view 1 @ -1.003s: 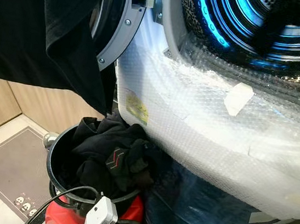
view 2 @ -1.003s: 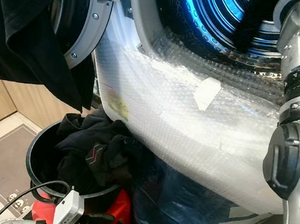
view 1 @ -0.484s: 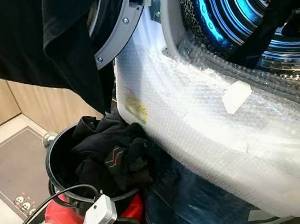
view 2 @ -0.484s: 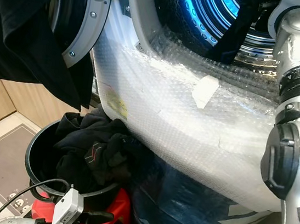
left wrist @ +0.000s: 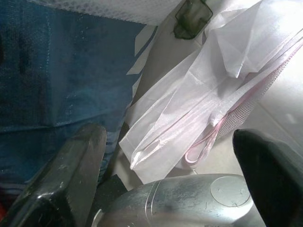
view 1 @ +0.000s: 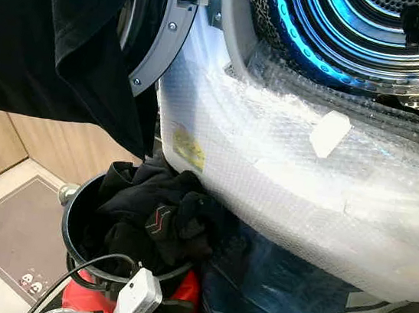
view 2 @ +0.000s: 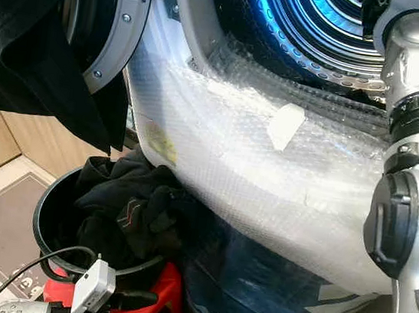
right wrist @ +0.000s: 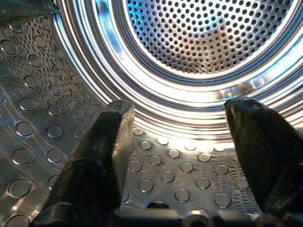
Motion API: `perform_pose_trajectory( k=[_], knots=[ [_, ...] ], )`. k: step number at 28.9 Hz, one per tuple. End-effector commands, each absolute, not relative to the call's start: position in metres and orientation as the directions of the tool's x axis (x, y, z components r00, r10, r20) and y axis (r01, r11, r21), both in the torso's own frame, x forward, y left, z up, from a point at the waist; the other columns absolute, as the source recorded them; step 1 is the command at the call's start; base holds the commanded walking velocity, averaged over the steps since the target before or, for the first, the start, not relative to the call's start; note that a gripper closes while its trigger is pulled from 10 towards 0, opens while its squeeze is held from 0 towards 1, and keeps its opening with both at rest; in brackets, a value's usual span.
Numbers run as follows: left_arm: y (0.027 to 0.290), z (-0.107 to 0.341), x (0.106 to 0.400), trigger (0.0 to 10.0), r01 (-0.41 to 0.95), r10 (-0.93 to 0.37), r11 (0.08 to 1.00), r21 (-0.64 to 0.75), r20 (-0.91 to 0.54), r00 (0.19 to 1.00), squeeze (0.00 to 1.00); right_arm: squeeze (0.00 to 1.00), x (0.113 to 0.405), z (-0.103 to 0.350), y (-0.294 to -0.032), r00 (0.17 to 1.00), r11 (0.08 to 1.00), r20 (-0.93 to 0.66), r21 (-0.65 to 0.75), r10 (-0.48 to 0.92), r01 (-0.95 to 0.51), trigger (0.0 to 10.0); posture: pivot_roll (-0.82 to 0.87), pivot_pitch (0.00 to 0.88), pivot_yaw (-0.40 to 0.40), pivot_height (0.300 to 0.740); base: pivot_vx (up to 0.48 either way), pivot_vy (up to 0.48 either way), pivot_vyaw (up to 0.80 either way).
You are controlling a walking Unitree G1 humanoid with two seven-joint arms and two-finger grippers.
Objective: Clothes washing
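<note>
My right jaws [right wrist: 177,142] reach inside the washing machine drum [right wrist: 203,42], spread wide apart with nothing between them, above the dimpled steel wall lit blue. My right arm [view 2: 407,152] rises from the lower right up into the drum opening [view 1: 350,28].

My left jaws [left wrist: 165,179] hang low beside the machine, also apart and empty, pointing at a crumpled white plastic bag [left wrist: 208,94] on the floor next to blue fabric [left wrist: 52,71].

The machine's front is wrapped in bubble wrap [view 1: 286,159], with a patch of white tape [view 1: 329,134] on it. Its door [view 1: 160,34] stands open to my left, and a black garment [view 1: 63,37] hangs in front of it. Below, a black bucket [view 1: 74,220] holds dark clothes [view 1: 159,219], heaped against the machine's front. A floor mat [view 1: 6,230] lies to the left of the bucket.
</note>
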State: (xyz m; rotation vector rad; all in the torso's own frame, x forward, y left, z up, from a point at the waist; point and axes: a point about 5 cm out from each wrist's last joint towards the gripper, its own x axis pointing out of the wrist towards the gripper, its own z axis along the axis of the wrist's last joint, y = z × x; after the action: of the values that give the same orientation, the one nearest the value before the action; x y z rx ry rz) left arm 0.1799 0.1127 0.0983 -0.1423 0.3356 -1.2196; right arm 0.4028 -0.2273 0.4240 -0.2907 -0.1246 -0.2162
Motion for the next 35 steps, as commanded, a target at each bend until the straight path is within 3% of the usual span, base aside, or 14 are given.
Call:
perform_pose_trajectory(
  k=[1,4,5,6,7,8,10,15,26,35],
  knots=[
    [0.111,0.102,0.181,10.0,0.898,-0.937,0.343,-0.275,-0.161,0.309,0.00,1.00,0.398,0.442,-0.223,0.970,0.949,0.204,-0.259,-0.129,0.181,10.0,-0.01,0.118,-0.064,0.740,0.000,0.000,0.00],
    [0.111,0.103,0.183,10.0,0.897,-0.933,0.355,-0.264,-0.157,0.323,0.00,0.99,0.397,0.444,-0.220,0.970,0.972,0.234,-0.207,-0.063,0.113,10.0,-0.01,0.115,-0.062,0.740,0.000,0.000,0.00],
    [0.112,0.103,0.184,10.0,0.896,-0.931,0.360,-0.258,-0.155,0.329,0.00,0.80,0.397,0.445,-0.219,0.969,0.981,0.247,-0.179,-0.025,0.071,10.0,-0.01,0.111,-0.062,0.740,0.000,0.000,0.00],
    [0.112,0.103,0.184,10.0,0.896,-0.930,0.363,-0.255,-0.154,0.334,0.00,0.01,0.396,0.446,-0.219,0.967,0.986,0.255,-0.162,0.000,0.043,10.0,-0.01,0.111,-0.062,0.740,0.000,0.000,0.00],
    [0.112,0.103,0.184,10.0,0.896,-0.930,0.363,-0.255,-0.154,0.334,0.00,0.01,0.396,0.446,-0.219,0.967,0.986,0.255,-0.162,0.000,0.043,10.0,-0.01,0.111,-0.062,0.740,0.000,0.000,0.00],
    [0.112,0.104,0.189,10.0,0.893,-0.920,0.388,-0.228,-0.149,0.362,0.00,0.00,0.395,0.446,-0.218,0.953,0.993,0.281,-0.068,0.115,-0.100,10.0,-0.01,0.104,-0.058,0.740,0.000,0.000,0.00],
    [0.113,0.105,0.192,10.0,0.891,-0.914,0.401,-0.213,-0.147,0.377,0.00,0.00,0.393,0.446,-0.217,0.932,0.981,0.309,-0.017,0.190,-0.195,10.0,-0.01,0.099,-0.057,0.740,0.000,0.000,0.00],
    [0.114,0.107,0.199,10.0,0.885,-0.901,0.430,-0.177,-0.146,0.408,0.00,0.00,0.389,0.440,-0.220,0.872,0.937,0.363,-0.010,0.329,-0.350,10.0,0.00,0.082,-0.052,0.740,0.000,0.000,0.00],
    [0.117,0.112,0.215,10.0,0.847,-0.853,0.520,-0.107,-0.117,0.509,0.00,0.00,0.379,0.423,-0.229,0.764,0.862,0.447,-0.031,0.465,-0.506,10.0,0.00,0.057,-0.036,0.740,0.000,0.000,0.00],
    [0.121,0.126,0.240,10.0,0.795,-0.795,0.606,-0.027,-0.052,0.605,0.00,0.00,0.347,0.393,-0.239,0.575,0.735,0.550,-0.110,0.606,-0.669,10.0,-0.01,0.020,-0.013,0.740,0.000,0.000,0.00]
  ],
)
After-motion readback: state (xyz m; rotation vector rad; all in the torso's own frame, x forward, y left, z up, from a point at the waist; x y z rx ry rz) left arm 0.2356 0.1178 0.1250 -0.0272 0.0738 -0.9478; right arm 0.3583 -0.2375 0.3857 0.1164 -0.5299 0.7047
